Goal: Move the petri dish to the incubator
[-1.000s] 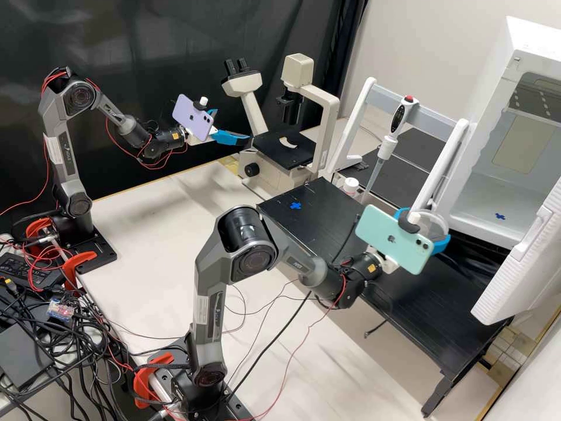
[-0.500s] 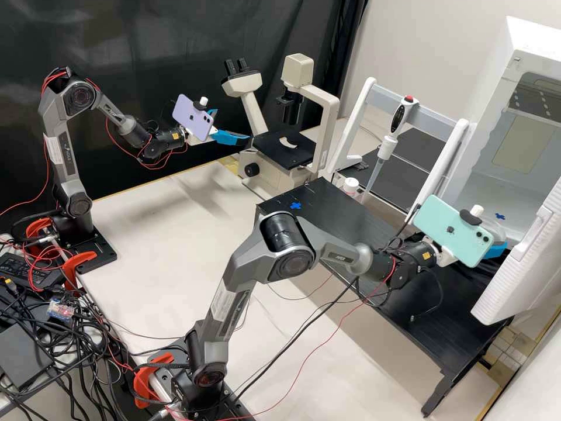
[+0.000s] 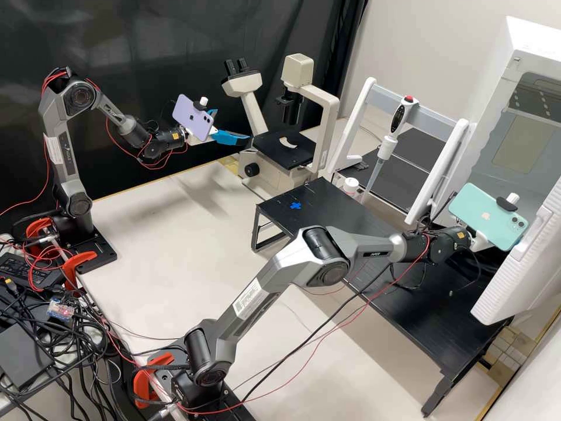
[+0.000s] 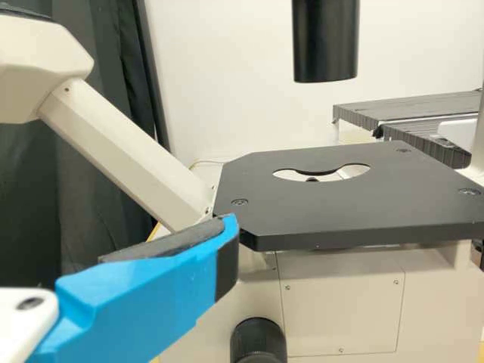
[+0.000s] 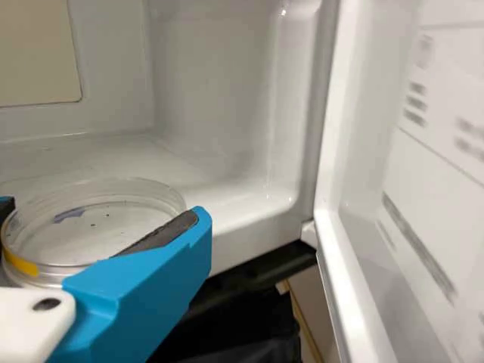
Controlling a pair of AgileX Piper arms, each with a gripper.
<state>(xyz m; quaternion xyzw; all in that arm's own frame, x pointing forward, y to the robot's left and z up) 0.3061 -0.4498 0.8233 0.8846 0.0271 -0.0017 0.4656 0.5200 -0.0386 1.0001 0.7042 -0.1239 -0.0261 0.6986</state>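
The right gripper (image 3: 480, 241) is at the mouth of the white incubator (image 3: 534, 42) in the high view, partly behind its phone. In the right wrist view the right gripper (image 5: 100, 210) is shut on the clear, round petri dish (image 5: 94, 231), one finger on either side. The dish is held level at the opening, with a blue mark visible through it and the incubator's inner wall (image 5: 219, 98) beyond. Beside the microscope, the left gripper (image 3: 225, 126) stands open with nothing in it; one blue finger (image 4: 144, 291) appears in the left wrist view.
The open incubator door (image 3: 514, 275) stands close to the right gripper. A pipette (image 3: 398, 120) hangs on a white-framed rack (image 3: 432, 175) near the right arm. The microscope stage (image 3: 283, 151) lies just past the left gripper. A low black table (image 3: 362, 228) runs below the right arm.
The right arm has stretched forward and to the right in the high view, bringing its gripper from over the black table to the incubator's mouth. The left arm has kept still.
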